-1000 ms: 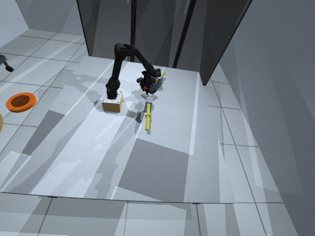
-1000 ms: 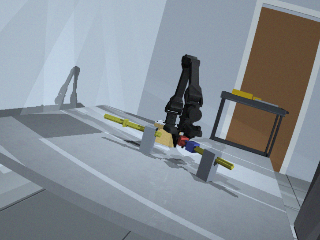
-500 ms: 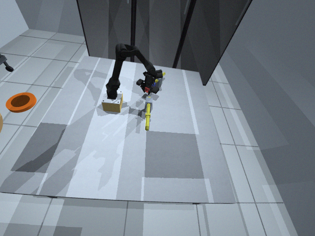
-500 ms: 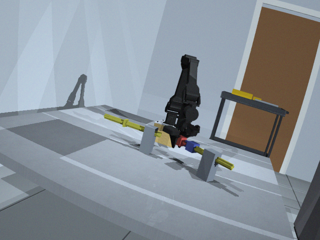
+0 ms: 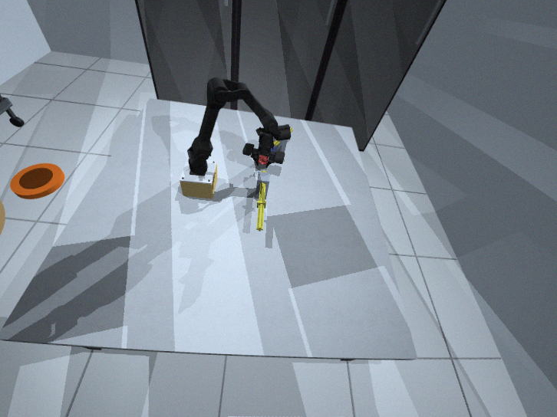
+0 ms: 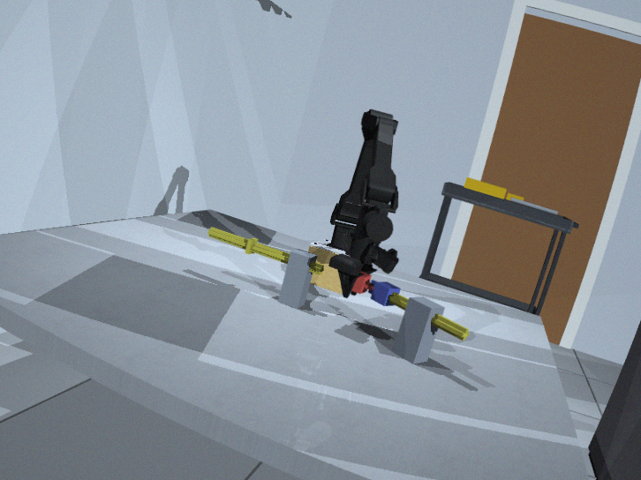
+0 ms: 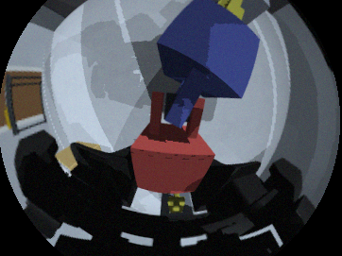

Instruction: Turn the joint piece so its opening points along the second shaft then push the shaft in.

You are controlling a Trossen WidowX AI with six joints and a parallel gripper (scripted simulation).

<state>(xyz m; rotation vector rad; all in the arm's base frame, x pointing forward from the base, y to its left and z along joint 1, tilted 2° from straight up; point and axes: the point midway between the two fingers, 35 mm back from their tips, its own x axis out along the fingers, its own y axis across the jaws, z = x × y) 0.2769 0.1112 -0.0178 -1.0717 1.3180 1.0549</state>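
Observation:
My gripper [image 5: 263, 160] [image 7: 167, 142] is shut on the red joint piece [image 6: 362, 282] [image 7: 171, 172], with a finger on either side. The red piece's fork is hinged to a blue piece [image 6: 385, 293] [image 7: 231, 43] on the end of the fixed yellow shaft [image 6: 450, 327], which passes through a grey block [image 6: 418, 333]. The second yellow shaft [image 5: 260, 217] [image 6: 229, 236], with a collar, passes through another grey block [image 6: 295, 281]. Its near end [image 7: 177, 203] shows just past the red piece's far side in the wrist view, with a gap between them. The red piece's opening is hidden.
The arm stands on a tan base box [image 5: 197, 188] left of the shafts in the top view. Dark cabinets [image 5: 278, 40] stand behind the table. An orange ring [image 5: 21, 186] lies on the floor at left. A dark side table [image 6: 508, 208] stands beyond.

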